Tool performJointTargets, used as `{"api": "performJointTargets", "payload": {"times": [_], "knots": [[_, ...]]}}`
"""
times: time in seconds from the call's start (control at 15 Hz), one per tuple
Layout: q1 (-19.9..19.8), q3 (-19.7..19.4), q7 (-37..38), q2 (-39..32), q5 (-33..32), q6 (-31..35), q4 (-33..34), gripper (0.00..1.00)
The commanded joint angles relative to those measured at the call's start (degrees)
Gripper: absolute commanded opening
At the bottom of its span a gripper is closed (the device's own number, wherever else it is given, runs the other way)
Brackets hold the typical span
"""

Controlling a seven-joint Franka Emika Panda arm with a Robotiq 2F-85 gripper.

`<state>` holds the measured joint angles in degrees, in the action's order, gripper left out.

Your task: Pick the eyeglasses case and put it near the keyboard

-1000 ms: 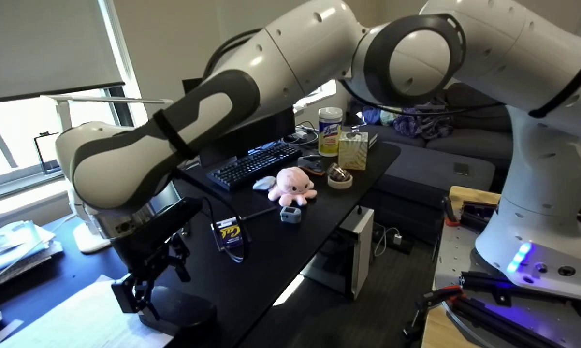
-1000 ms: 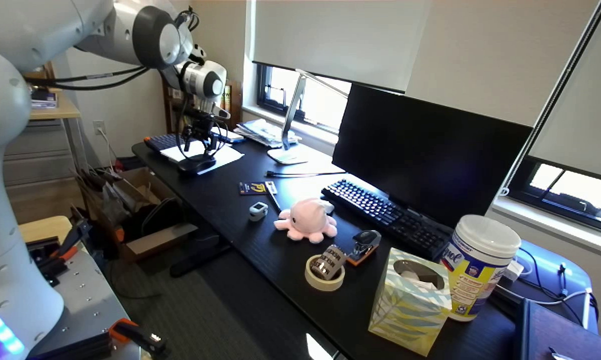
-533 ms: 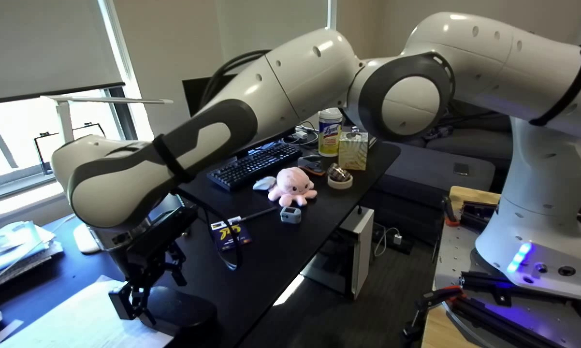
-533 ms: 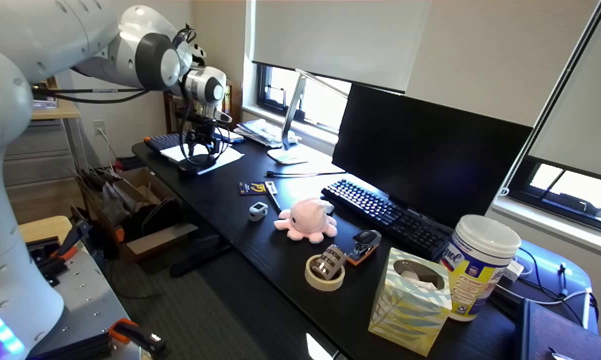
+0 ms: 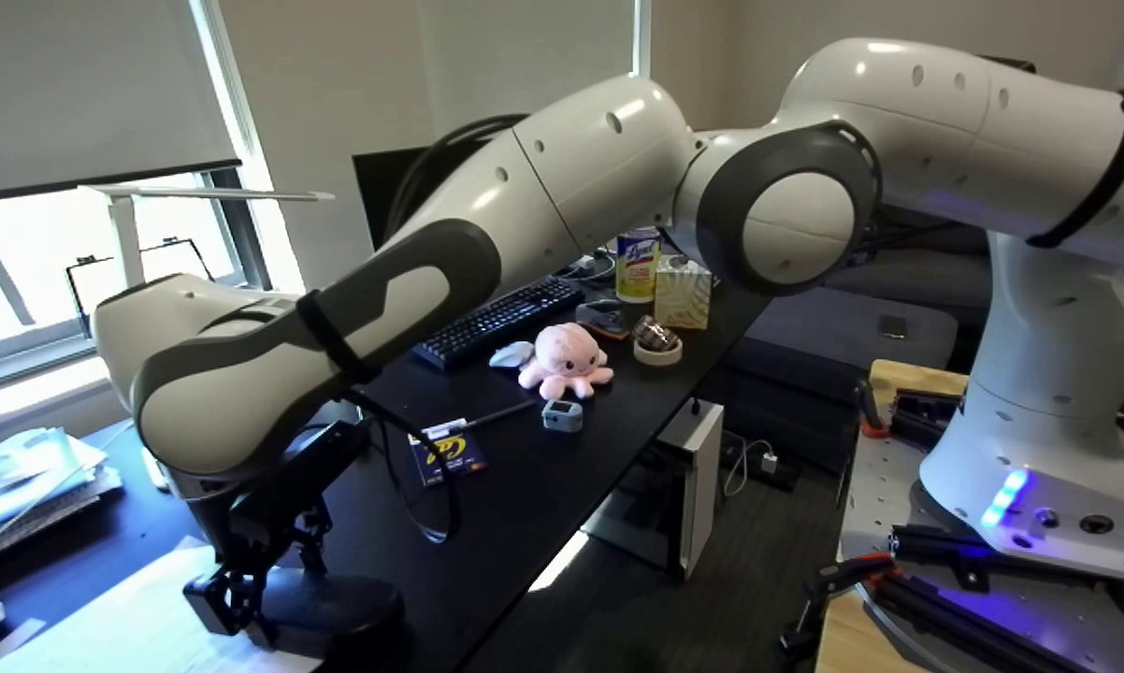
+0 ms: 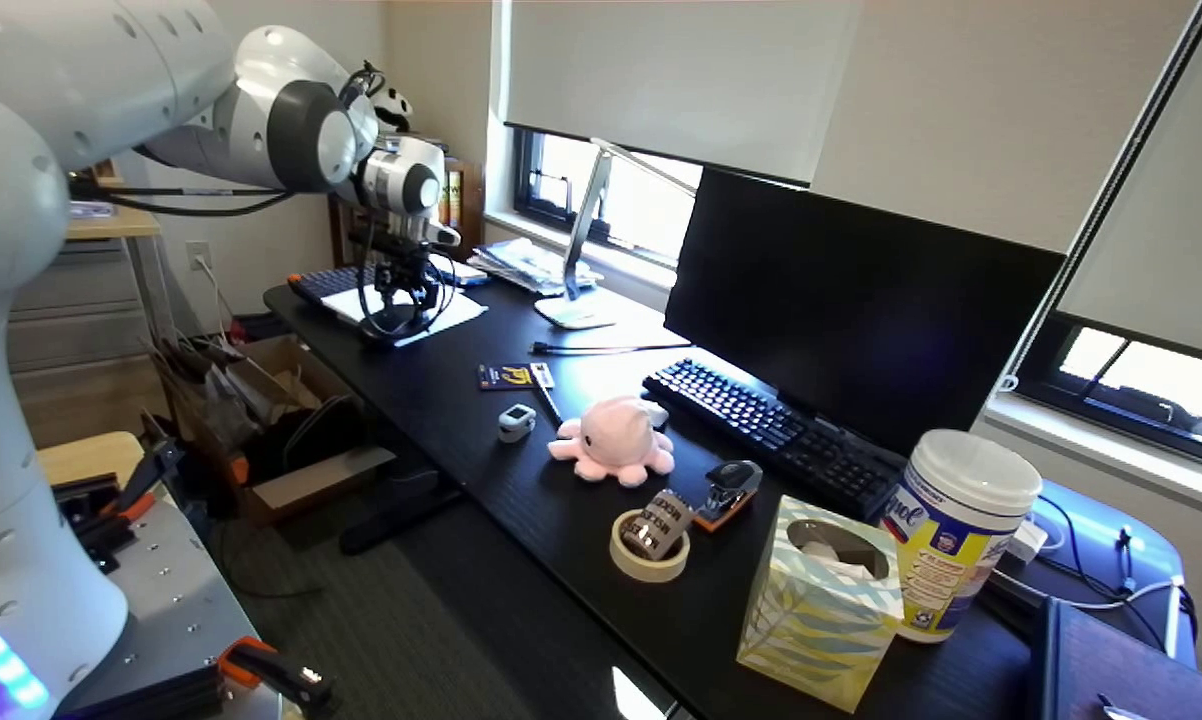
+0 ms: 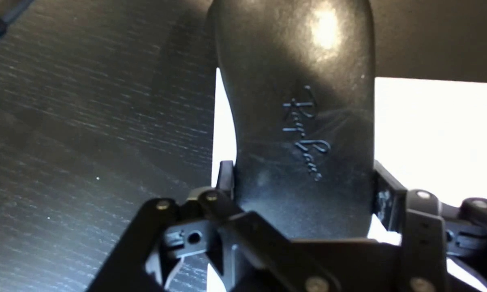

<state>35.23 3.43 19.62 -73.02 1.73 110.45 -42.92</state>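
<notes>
Black and rounded, an oblong eyeglasses case (image 7: 300,121) is lying partly over white paper (image 7: 434,138) on the dark table (image 7: 105,121); a black jointed pincer (image 7: 303,186) is gripping its sides.

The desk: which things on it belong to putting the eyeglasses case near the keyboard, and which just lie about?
For the job:
eyeglasses case
keyboard by the monitor

Just lying about:
pink plush octopus
stapler
tissue box
Lysol tub
beige tape roll
</notes>
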Motion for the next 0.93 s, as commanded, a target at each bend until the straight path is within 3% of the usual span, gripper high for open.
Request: {"api": "performJointTargets", "payload": {"times": [0.0,0.87], "knots": [[-0.57,-0.76,0.41,1.77,-0.27,1.21,-1.61,0.53],[-11.85,0.3,-1.8,29.03,8.06,4.02,-31.78,0.53]]}}
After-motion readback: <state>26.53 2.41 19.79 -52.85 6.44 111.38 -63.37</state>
